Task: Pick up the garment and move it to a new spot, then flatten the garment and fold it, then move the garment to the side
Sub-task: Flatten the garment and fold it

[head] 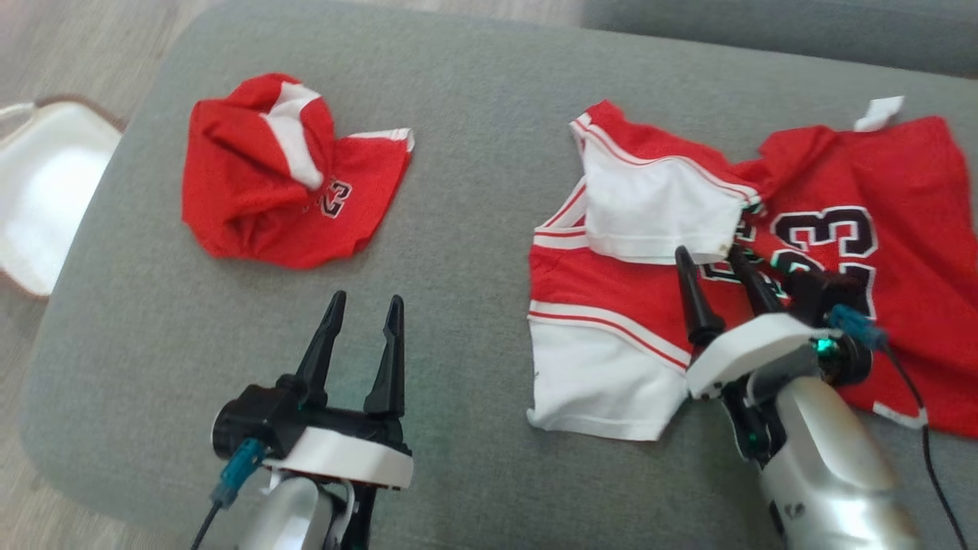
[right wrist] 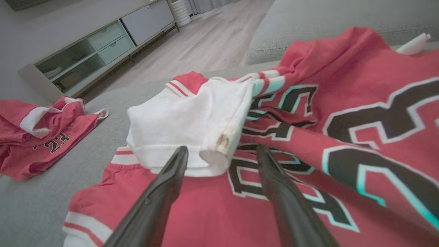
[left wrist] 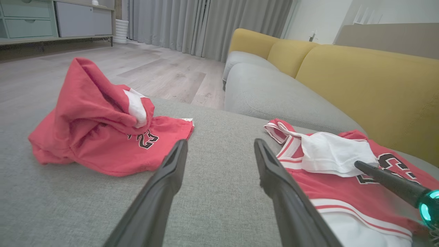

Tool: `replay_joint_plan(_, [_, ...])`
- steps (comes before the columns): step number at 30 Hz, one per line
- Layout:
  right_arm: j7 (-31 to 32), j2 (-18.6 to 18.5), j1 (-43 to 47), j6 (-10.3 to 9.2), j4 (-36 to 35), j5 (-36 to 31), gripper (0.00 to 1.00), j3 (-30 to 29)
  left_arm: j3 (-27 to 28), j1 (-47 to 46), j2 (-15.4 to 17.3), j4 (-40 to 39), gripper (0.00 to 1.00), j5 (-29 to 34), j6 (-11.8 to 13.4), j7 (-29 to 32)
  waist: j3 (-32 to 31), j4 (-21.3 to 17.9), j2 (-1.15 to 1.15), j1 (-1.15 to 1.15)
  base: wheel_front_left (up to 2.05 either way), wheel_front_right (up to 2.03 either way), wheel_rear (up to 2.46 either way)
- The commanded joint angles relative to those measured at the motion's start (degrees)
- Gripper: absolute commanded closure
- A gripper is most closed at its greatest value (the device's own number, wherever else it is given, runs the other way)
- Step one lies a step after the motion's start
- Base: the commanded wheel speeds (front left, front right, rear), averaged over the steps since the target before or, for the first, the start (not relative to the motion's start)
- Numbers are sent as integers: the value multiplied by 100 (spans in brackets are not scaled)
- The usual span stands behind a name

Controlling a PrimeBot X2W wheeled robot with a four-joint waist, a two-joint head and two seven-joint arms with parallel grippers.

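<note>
- At the far left, off the grey cushion (head: 474,99), part of a white seat (head: 46,183) is seen on the wooden floor.
- A crumpled red garment (head: 283,183) is bunched on the left part of the cushion; "23" is read on it in black, outlined in white.
- The left gripper (head: 367,299) is held wide open above bare cushion, near the crumpled garment but apart from it. Nothing is gripped or touched.
- The left forearm is raised from the bottom edge, with the fingers pointed up the head view.
- The red jersey (head: 863,176) is spread on the right part of the cushion, with a white sleeve (head: 657,206) folded over its chest.
- The right gripper (head: 709,250) is spread wide open over the jersey, and the corner of the white sleeve is straddled by its fingers. Nothing is clamped; contact with the cloth cannot be told.
- The pale right forearm is angled in from the lower right, leaning left.
- A large "23" is read on the jersey, in black with a white outline.
</note>
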Motion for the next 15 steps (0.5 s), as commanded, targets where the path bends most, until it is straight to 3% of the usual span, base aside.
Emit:
replay_joint_plan(1, [-84,3,-297,-4,-73,72,0,154,122,-231,8,-198,0,-59,24,-55,113,105,0,-1,0,0,0])
replay_joint_plan(2, [-100,3,-367,-4,5,125,2,166,111,-248,8,-201,0,-75,32,-55,145,131,0,-1,0,0,0])
replay_joint_plan(3, [-133,3,-441,-4,63,127,70,198,96,-265,8,-203,0,-90,37,-55,171,156,0,-1,0,0,0])
replay_joint_plan(4, [-180,3,-509,-4,99,133,100,231,81,-279,8,-202,0,-100,41,-55,186,176,0,-1,0,0,0])
replay_joint_plan(15, [-356,3,-1222,-4,-109,213,100,136,10,-297,8,-185,0,-167,83,-55,222,265,0,-1,0,0,0])
